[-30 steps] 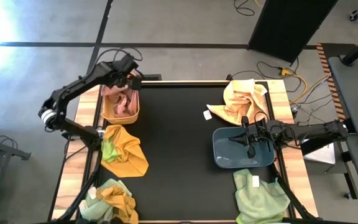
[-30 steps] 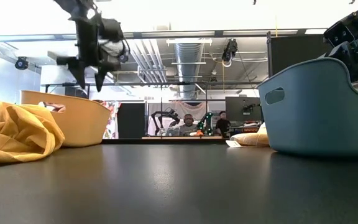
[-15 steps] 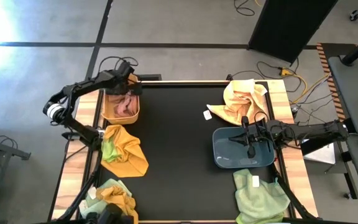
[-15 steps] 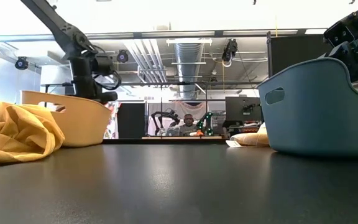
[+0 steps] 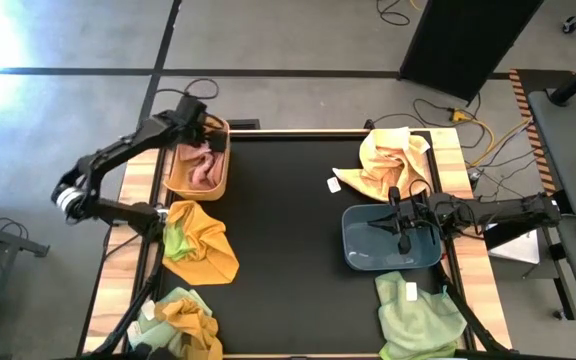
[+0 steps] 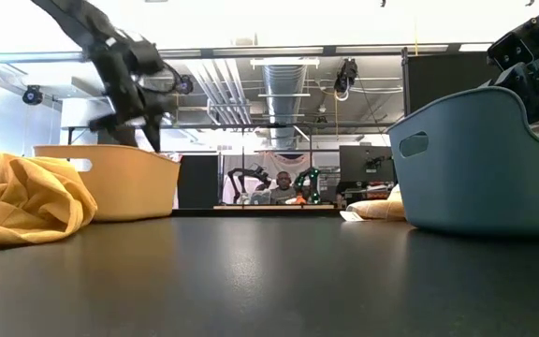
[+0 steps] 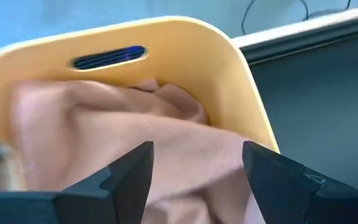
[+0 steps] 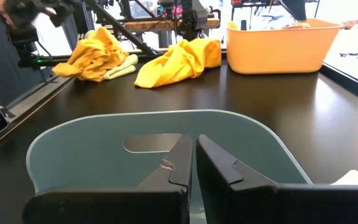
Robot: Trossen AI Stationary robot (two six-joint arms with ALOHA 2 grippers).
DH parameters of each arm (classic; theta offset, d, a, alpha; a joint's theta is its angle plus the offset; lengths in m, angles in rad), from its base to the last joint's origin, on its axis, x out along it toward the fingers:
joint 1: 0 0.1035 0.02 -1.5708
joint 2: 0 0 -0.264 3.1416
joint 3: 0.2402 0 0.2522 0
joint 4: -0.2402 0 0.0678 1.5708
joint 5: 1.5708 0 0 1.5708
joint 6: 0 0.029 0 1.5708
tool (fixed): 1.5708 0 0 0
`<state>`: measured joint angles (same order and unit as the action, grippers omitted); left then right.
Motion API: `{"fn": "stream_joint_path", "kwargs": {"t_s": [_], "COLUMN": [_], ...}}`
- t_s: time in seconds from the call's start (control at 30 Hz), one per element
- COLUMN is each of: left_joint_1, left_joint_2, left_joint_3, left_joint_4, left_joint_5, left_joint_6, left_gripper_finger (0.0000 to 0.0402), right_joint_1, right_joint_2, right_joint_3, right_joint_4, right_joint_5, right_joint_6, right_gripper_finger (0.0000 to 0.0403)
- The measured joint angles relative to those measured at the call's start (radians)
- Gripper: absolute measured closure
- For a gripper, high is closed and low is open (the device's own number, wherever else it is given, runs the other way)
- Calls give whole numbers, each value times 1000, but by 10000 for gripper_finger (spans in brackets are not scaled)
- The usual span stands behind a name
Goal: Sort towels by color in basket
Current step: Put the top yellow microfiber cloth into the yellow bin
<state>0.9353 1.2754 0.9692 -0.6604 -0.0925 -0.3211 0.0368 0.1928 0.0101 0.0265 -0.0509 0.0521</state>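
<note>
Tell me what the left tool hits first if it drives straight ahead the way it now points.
Most likely the salmon pink towel lying in the yellow basket. The left tool is open, aimed into the basket just above the cloth, with the basket's far wall behind it. Exact depth is hard to judge.

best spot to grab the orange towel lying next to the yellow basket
Grip the raised, bunched folds near the middle of the orange towel, coming straight down from above. It lies crumpled on the table, so the creases give the fingers cloth to pinch; its flat edges do not.
</note>
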Motion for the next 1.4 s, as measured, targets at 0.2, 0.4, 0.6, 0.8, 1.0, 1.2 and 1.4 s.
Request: {"fn": "stream_joint_path", "kwargs": {"t_s": [0.2,0.4,0.6,0.8,1.0,1.2,1.4], "left_joint_1": [-112,-542,-1132,-1514,-1581,-1572,-1491], "left_joint_2": [-207,-398,-456,-398,-330,-266,-229], "left_joint_3": [-4,-106,-236,-268,-245,-266,-327], "left_joint_4": [-178,-174,-142,-210,-422,-499,-496], "left_joint_5": [65,75,-235,-502,-473,-445,-325], "left_joint_6": [-31,-127,-394,-642,-886,-934,-964], "left_gripper_finger": [170,170,170,170,170,170,170], "right_joint_1": [0,0,0,0,0,0,0], "right_joint_2": [0,0,0,0,0,0,0], "right_joint_3": [0,0,0,0,0,0,0], "right_joint_4": [0,0,0,0,0,0,0], "right_joint_5": [0,0,0,0,0,0,0], "right_joint_6": [0,0,0,0,0,0,0], "right_gripper_finger": [390,390,390,390,390,390,390]}}
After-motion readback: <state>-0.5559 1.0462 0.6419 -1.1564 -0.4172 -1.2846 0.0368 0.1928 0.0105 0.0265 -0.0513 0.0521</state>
